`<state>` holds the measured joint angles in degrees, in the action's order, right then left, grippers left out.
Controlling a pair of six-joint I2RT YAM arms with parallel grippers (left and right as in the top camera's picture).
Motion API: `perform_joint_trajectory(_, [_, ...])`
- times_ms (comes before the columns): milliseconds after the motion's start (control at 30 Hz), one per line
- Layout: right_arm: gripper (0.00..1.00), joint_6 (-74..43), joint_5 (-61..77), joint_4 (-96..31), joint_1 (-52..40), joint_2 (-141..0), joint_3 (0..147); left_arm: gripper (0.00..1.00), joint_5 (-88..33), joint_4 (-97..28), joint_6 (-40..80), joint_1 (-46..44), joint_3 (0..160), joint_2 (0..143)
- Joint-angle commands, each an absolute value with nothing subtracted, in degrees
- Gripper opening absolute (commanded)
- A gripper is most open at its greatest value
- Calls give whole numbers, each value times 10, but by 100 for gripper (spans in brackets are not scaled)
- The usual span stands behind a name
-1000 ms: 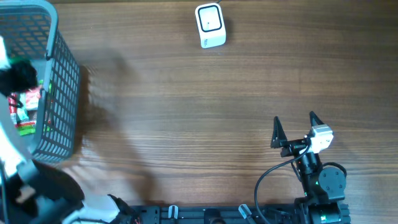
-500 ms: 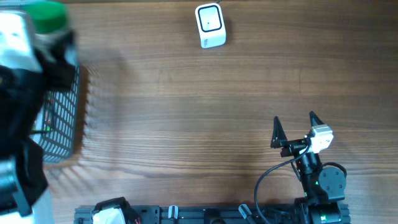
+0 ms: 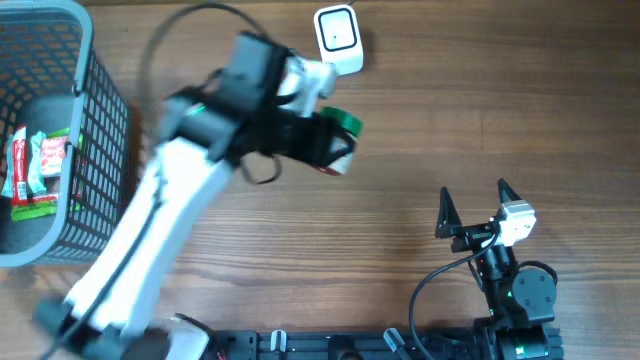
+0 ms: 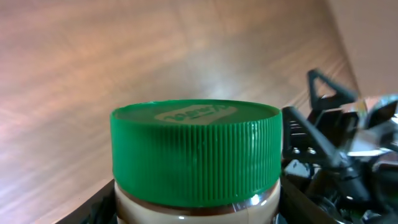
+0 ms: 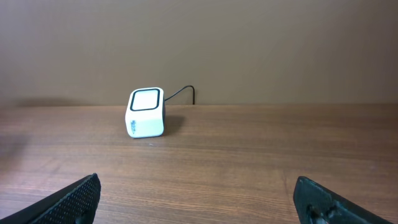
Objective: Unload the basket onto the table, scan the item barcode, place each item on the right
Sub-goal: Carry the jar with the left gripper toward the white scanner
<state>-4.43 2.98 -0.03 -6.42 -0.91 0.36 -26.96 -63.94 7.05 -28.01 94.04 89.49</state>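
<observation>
Green-lidded jar (image 4: 196, 152) held in left claw (image 3: 332, 148), near scanner (image 3: 337, 40), right claw (image 3: 473, 190) spread

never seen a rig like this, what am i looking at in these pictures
This is a robot with two arms at a wooden table, each ending in a two-finger gripper. One picture looks down from above; the other two come from cameras on the wrists. The left gripper holds a jar with a green lid close to the white barcode scanner. Its wrist camera shows that lid up close. The right gripper sits open and empty, its camera facing the scanner. A grey basket on the left holds some packets.
</observation>
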Motion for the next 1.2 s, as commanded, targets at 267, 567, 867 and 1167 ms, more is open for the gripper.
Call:
perform_joint_trajectory(267, [100,-46,31,1,-61,-6,3,51,-286,-497,141,-348,944,1190])
perform_joint_trajectory(567, [100,-46,31,1,-61,-6,3,55,-153,-467,204,-384,938,1218])
perform_joint_trajectory(867, [100,-46,31,1,-61,-6,3,88,-138,-454,214,-396,911,1215])
perform_joint_trajectory(1167, [100,-46,31,1,-61,-6,3,100,-73,-479,197,-395,924,1184])
